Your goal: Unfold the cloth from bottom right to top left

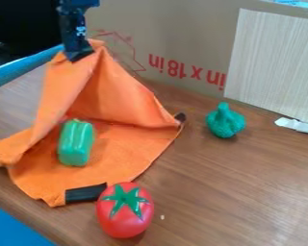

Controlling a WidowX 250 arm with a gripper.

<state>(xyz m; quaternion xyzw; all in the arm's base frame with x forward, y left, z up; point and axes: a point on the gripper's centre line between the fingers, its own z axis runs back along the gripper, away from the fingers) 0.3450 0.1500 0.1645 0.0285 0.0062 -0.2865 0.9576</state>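
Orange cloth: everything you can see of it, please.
The orange cloth looks like soft fabric, with black pieces at its left, lower and right corners. The gripper holds it up at upper left in a creased, tented peak; the lower part spreads over the wooden table. A green pepper lies on it. A red tomato sits beside the lower black piece.

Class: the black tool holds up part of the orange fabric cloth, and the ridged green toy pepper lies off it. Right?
"Off it" is wrong: in the camera view, the pepper lies on the cloth. The tool does hold part up.
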